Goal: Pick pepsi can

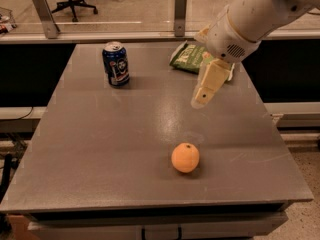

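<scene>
The pepsi can (116,64) is dark blue with a silver top and stands upright at the back left of the grey table (100,149). My gripper (200,100) hangs on the white arm (250,19) that comes in from the upper right. It is above the table's right middle, well to the right of the can and a little nearer to me. It holds nothing that I can see.
An orange (185,157) lies on the table toward the front, nearer to me than the gripper. A green chip bag (186,58) lies at the back, partly behind the arm. A glass barrier with metal posts (180,13) runs behind the table.
</scene>
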Action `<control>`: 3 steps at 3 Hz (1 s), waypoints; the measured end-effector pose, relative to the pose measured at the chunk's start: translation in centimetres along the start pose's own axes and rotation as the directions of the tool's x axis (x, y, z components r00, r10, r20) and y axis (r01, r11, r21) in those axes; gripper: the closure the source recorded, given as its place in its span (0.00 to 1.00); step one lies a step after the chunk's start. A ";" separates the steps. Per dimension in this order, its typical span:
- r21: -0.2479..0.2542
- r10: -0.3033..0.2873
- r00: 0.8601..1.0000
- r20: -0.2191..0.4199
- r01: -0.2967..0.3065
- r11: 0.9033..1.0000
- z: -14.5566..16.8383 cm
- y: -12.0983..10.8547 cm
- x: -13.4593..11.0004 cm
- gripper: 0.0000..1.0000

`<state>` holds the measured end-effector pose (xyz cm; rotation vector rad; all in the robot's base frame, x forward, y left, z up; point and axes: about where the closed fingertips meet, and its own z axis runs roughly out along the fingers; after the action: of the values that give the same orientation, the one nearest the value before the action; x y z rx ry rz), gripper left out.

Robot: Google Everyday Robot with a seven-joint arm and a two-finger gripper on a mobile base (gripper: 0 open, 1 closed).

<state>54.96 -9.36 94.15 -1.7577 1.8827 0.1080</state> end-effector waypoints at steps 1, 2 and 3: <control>-0.010 -0.018 0.991 0.135 0.020 1.000 4.3 -2.3 -3.8 0.00; -0.024 -0.019 0.965 0.262 0.027 0.999 7.9 -4.2 -7.4 0.00; -0.050 0.011 0.929 0.370 0.008 0.999 10.9 -5.7 -10.2 0.00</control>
<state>63.83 3.58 91.28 -1.6330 1.6169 0.4598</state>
